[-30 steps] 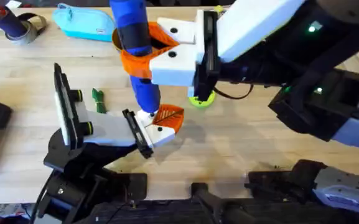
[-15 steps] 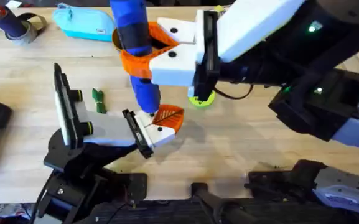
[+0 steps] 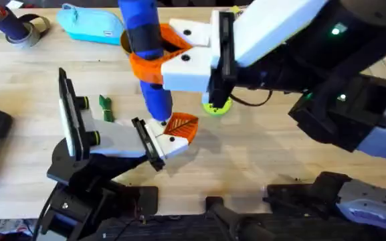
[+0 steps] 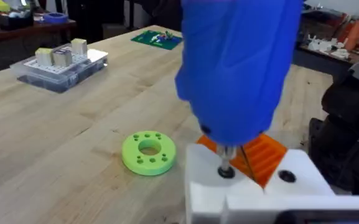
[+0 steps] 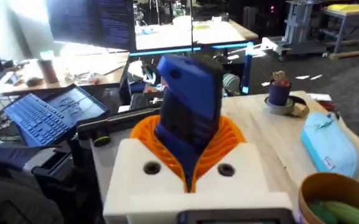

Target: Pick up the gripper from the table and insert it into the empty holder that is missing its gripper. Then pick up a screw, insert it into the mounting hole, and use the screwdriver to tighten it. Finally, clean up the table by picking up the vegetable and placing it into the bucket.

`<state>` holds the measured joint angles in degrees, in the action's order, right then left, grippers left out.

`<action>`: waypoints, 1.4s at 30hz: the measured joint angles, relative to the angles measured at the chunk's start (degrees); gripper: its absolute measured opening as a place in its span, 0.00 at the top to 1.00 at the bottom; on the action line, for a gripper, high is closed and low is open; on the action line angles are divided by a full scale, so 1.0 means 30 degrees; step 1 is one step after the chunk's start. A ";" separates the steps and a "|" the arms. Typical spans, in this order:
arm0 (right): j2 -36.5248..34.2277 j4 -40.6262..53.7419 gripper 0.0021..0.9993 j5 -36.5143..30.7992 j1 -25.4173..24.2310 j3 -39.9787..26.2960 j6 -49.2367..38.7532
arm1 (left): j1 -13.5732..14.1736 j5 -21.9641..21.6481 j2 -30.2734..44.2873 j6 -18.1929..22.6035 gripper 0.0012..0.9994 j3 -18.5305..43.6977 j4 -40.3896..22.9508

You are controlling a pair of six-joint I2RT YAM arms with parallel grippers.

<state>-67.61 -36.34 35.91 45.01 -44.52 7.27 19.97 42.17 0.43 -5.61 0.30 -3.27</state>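
Seating of the small gripper point(image 3: 178, 134) on the holder point(image 3: 116, 139) is judged done: its white block lies against the black plate, orange finger pointing toward 1 o'clock. Tightening is judged under way; the screwdriver point(image 3: 146, 53) is held upright, pinched between the orange pads of the right gripper point(image 3: 182, 52), its metal tip point(image 4: 225, 163) set in a hole of the block. The left gripper is pressed together. At 10 o'clock from the block, the green vegetable point(image 3: 106, 107) lies on the tabletop point(image 3: 266, 154), not yet cleared. Farther off, the bucket point(image 5: 338, 196) is seen with something green already inside.
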 joint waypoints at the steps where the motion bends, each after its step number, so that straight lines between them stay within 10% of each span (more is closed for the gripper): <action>1: -0.0005 -0.0558 0.98 0.0036 -0.0086 0.0019 0.0006 | 0.0000 0.0000 0.0000 0.0000 0.99 0.0000 0.0005; 15: 0.1049 -0.0041 0.98 -0.0366 -0.2201 -0.0012 -0.1671 | 0.0000 0.0000 0.0000 0.0000 0.99 0.0000 0.0007; 23: -0.0381 0.7945 0.98 -0.6418 -0.5583 0.0033 -0.8637 | 0.0000 -0.0005 0.0000 0.0000 0.99 0.0000 0.0007; 34: -0.6423 0.9431 0.98 -1.4211 -0.7433 0.0038 -1.9724 | 0.0000 0.0000 0.0000 0.0000 0.99 0.0000 0.0003; 39: -0.8649 0.9419 0.66 -1.5221 -0.7382 0.0038 -2.2265 | 0.0000 0.0000 0.0000 0.0000 0.99 0.0000 0.0003; 42: -0.9001 0.9160 0.23 -1.5625 -0.7288 -0.0020 -2.2165 | 0.0000 -0.0003 0.0000 0.0000 0.99 0.0000 0.0007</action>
<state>-94.62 -8.86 -10.96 23.14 -44.57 -59.22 19.97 42.16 0.43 -5.61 0.30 -3.25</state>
